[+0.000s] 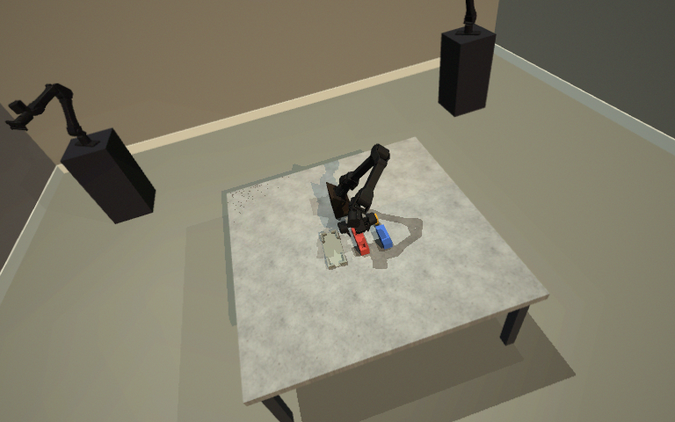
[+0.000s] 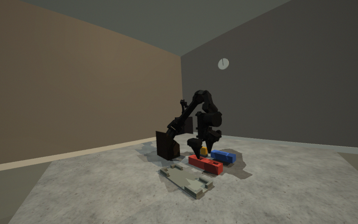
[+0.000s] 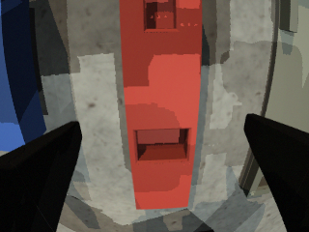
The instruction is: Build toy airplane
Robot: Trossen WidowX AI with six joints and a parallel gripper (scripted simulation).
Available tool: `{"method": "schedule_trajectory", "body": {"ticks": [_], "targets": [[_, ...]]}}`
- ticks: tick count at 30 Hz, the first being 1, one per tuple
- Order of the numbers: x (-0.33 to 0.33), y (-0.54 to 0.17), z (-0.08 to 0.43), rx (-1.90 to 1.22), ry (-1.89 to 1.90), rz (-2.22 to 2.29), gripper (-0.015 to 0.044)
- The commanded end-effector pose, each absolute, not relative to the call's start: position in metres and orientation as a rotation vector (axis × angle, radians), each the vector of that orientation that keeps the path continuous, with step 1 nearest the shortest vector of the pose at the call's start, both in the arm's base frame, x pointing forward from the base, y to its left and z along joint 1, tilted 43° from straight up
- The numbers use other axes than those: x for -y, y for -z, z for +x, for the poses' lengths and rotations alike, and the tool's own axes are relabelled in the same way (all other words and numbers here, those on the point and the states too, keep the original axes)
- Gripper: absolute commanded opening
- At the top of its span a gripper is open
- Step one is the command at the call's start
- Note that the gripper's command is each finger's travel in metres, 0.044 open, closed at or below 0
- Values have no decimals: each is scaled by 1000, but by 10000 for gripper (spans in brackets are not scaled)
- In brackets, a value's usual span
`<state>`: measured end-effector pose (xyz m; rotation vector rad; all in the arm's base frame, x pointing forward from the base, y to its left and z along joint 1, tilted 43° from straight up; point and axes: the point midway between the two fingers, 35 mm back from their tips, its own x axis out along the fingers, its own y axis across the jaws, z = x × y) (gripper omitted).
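Open tool (image 3: pixel 161 149) straddles the red fuselage (image 3: pixel 161 84); blue wing (image 3: pixel 14 58) crowds one finger's side.

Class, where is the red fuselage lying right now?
In the exterior view the red fuselage lies on the table between the pale jig on its left and the blue wing, directly beneath the open tool.
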<state>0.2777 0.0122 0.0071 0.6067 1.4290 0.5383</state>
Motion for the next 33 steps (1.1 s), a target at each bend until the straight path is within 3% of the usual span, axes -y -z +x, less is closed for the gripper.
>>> {"method": "schedule_trajectory", "body": {"ticks": [1, 32, 33], "targets": [[-16, -3, 277, -1432, -535, 618, 440], [-48, 31, 280, -1431, -537, 620, 440], [-48, 31, 280, -1431, -537, 620, 414]]}}
